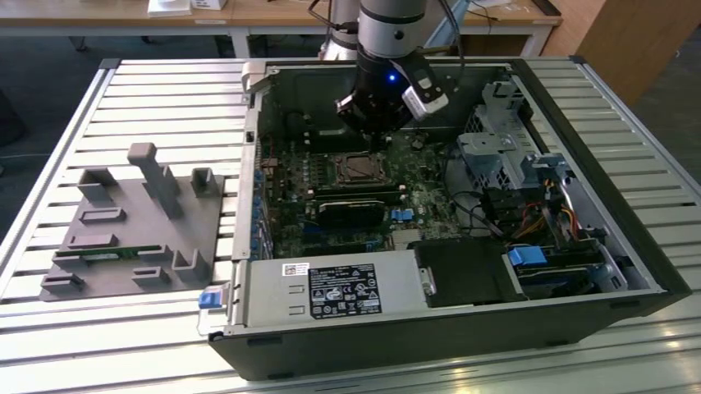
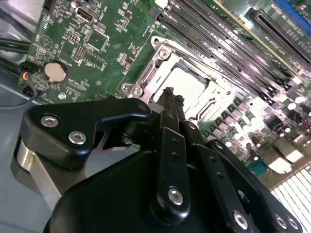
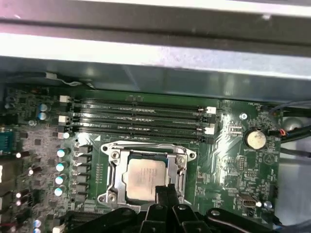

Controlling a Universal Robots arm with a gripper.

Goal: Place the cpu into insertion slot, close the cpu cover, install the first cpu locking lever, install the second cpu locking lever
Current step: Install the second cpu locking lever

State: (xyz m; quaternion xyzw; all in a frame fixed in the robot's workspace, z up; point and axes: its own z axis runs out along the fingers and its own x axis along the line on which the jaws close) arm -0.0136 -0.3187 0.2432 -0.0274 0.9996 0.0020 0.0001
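On the slatted metal bench (image 1: pixel 66 123), the open grey computer case (image 1: pixel 460 328) holds the green circuit board's square metal-rimmed insertion slot (image 3: pixel 146 177), its thin silvery cpu cover (image 3: pixel 112 171) down around the small silvery square cpu (image 3: pixel 142 175), with the black hand (image 2: pixel 171 93) clenched empty just above.

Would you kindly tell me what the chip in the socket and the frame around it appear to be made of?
The small square silvery cpu looks like brushed metal on top: pale, matte, with a soft sheen. The thin silvery frame-shaped cpu cover around it seems to be bright bare steel, judging by its sharp glints, though plating cannot be ruled out.
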